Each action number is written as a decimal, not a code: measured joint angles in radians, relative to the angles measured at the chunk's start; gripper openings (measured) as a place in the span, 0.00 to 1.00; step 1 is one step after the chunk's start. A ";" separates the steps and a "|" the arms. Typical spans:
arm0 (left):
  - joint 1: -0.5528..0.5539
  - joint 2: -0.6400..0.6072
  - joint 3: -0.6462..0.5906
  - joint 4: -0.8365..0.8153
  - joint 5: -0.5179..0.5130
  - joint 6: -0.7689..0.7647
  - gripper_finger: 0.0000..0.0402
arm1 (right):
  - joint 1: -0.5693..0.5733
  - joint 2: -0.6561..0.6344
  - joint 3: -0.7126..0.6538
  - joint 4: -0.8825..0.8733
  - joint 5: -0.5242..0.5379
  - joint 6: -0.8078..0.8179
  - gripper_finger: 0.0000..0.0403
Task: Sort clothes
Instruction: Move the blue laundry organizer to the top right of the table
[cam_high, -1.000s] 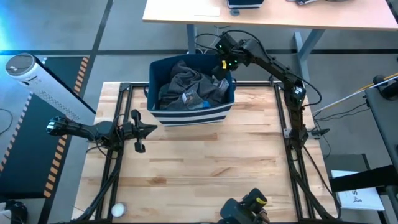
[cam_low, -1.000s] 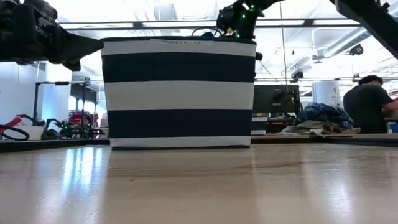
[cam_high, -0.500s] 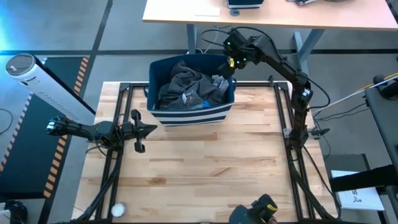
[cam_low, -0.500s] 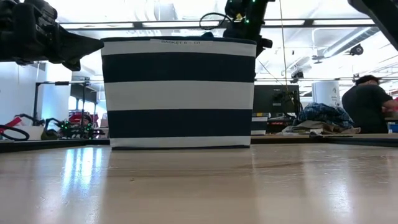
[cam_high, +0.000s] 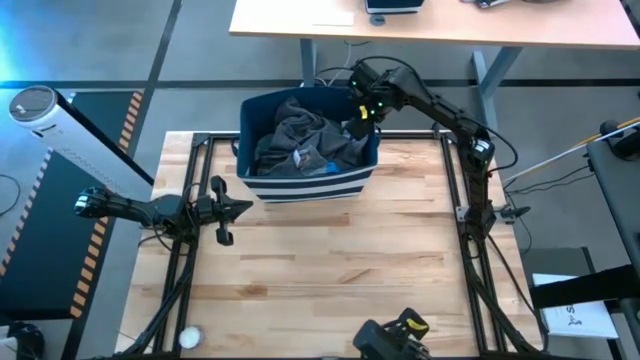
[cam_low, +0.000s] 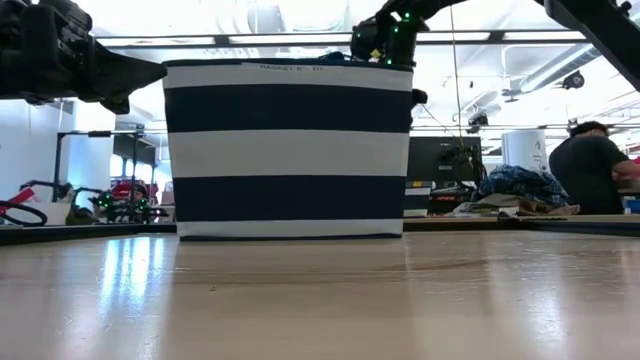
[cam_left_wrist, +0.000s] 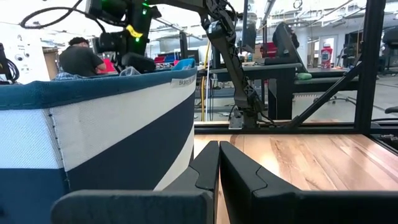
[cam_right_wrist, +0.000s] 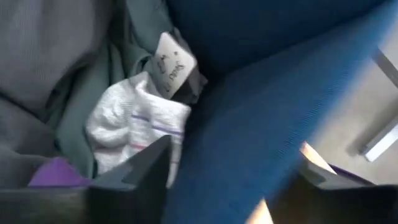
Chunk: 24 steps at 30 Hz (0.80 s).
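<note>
The clothes lie heaped in a navy bin with white stripes (cam_high: 300, 186) at the table's far edge. A dark charcoal garment (cam_high: 300, 135) is on top, with a small blue piece (cam_high: 308, 160) in it. My right gripper (cam_high: 358, 122) is open at the bin's far right corner. One finger (cam_right_wrist: 144, 163) is inside the bin and the other (cam_right_wrist: 323, 177) outside its blue wall (cam_right_wrist: 261, 106). Beside the inner finger lie a white striped piece (cam_right_wrist: 138, 132), a teal-green garment (cam_right_wrist: 74, 109) and grey cloth (cam_right_wrist: 43, 37). My left gripper (cam_high: 238, 207) is shut and holds nothing, left of the bin. My right gripper comes from above and stands astride the bin's right wall (cam_right_wrist: 249, 124) near its far corner, fingers apart. I cannot tell whether either finger touches the wall or the white piece.
A black frame (cam_high: 455, 200) runs along the table's edges, and the right arm's post (cam_high: 478, 180) stands at its right side. Bare wooden tabletop (cam_high: 330, 270) lies between the bin and the near edge. A person (cam_low: 590, 165) sits beyond the table.
My right gripper rose and drew a little toward the table's far right. It then came back down to the bin's far right corner, where it now stands over the wall. The clothes and my left gripper have kept still.
</note>
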 joint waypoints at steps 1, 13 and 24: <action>0.000 0.000 0.000 0.000 0.000 0.000 0.00 | 0.001 0.000 -0.013 0.009 -0.001 -0.007 0.46; 0.000 0.000 0.000 -0.006 0.000 0.000 0.00 | -0.030 -0.029 -0.068 -0.029 0.056 -0.043 0.02; 0.000 0.000 0.000 -0.011 0.000 -0.005 0.00 | -0.114 -0.164 -0.159 -0.167 0.094 0.047 0.00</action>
